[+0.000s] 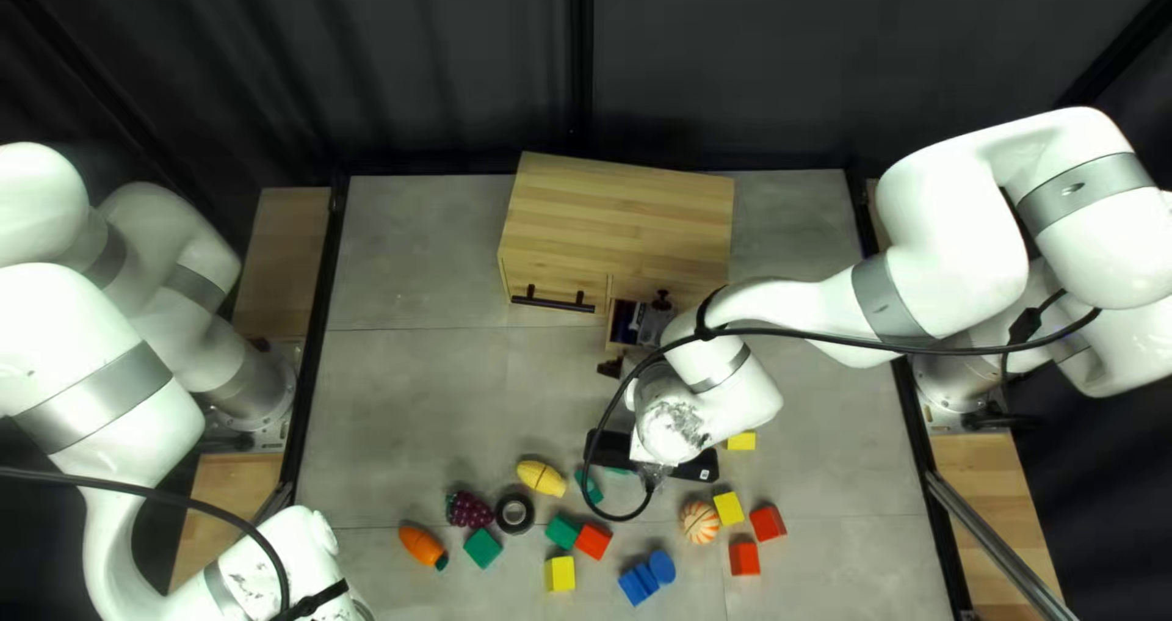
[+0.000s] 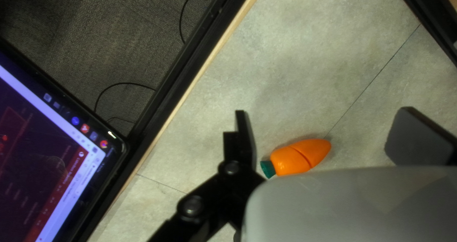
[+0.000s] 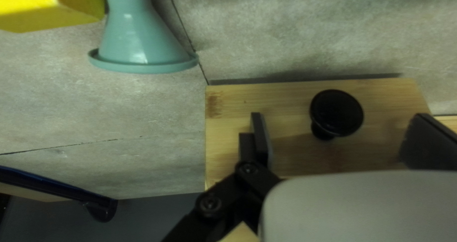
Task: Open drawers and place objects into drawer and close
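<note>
At the cabinet's front my right gripper shows only partly in the top left view. Seen from its wrist, the right gripper is open, a black knob on a wooden drawer front lying between its fingers. The wooden cabinet has a small drawer standing out, partly covered by my right arm. Low at the left of the top left view is my left gripper, its tips hidden. In its wrist view the left gripper is open above the table near an orange carrot.
Toward the table's near edge lie toy grapes, a black ring, yellow corn, a striped ball and several coloured blocks. A teal flared piece and a yellow block are beyond the drawer front. A laptop sits past the table edge.
</note>
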Tool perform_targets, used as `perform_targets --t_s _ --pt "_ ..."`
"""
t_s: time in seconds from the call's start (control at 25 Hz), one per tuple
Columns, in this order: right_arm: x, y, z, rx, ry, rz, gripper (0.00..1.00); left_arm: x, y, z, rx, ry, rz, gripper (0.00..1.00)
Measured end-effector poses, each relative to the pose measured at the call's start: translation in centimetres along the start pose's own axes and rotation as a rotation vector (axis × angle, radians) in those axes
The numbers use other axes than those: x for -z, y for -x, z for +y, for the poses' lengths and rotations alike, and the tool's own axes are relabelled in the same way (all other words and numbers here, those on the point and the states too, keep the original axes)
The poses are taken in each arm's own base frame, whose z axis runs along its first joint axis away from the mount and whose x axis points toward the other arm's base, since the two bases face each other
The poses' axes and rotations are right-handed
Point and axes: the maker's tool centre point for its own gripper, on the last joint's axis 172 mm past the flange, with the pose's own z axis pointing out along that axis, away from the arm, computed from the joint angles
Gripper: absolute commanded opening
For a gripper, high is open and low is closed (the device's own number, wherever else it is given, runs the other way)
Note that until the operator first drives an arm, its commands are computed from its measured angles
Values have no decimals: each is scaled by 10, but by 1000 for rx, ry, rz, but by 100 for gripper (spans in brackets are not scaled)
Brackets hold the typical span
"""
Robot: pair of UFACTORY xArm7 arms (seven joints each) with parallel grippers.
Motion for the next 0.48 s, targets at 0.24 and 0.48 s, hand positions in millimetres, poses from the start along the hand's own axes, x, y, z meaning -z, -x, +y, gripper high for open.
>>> perform_targets --t_s 0.24,0.48 --pt "-2 3 3 -3 -2 -2 100 0 0 0 0 0 0 100" --pt "-3 10 3 -6 -4 -11 100 0 0 0 0 0 0 100"
